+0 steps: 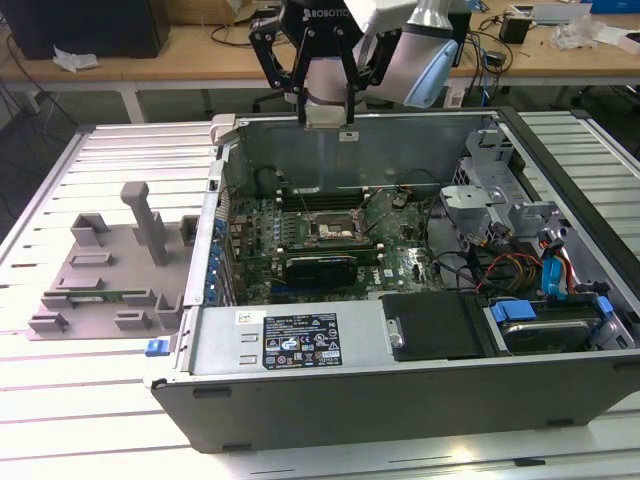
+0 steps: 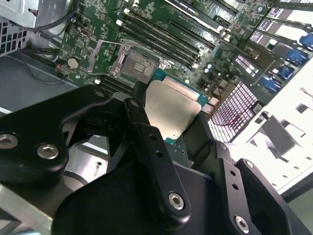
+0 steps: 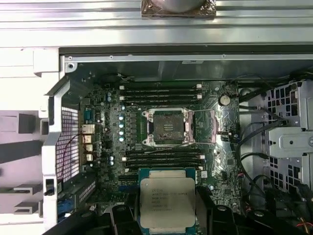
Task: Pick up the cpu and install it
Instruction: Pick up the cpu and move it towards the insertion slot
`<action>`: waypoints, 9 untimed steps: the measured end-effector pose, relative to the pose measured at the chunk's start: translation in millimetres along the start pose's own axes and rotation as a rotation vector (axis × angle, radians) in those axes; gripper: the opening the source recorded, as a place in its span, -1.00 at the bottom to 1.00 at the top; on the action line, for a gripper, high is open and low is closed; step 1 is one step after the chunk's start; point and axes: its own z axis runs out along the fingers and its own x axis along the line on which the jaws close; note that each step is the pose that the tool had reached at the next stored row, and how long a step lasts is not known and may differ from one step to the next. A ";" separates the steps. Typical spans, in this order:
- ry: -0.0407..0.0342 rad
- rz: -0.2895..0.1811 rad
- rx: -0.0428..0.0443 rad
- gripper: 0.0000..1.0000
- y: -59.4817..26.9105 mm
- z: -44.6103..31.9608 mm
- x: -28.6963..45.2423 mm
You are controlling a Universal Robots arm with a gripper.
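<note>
Aloft, hand (image 1: 327, 108) with cpu (image 3: 167, 201) above open case (image 1: 420, 385) on slatted table (image 1: 90, 425), desks (image 1: 180, 65) behind

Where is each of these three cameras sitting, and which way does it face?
Exterior view: off the arm, looking over the open case; gripper above its far wall.
First wrist view: on the arm, straight down at the socket; gripper holds cpu.
Second wrist view: on the arm, slanted past the gripper.
Both wrist views share cpu and socket.

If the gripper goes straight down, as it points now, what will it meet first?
Likely the motherboard near the open socket, with the held cpu touching first; the exact spot is unclear.
</note>
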 end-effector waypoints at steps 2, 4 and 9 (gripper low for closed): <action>0.0018 0.000 0.0001 0.09 0.1 4.0 -1.5; 0.0048 0.000 0.0002 0.09 0.5 9.9 -3.1; 0.0152 0.001 0.0004 0.09 0.9 25.6 -9.2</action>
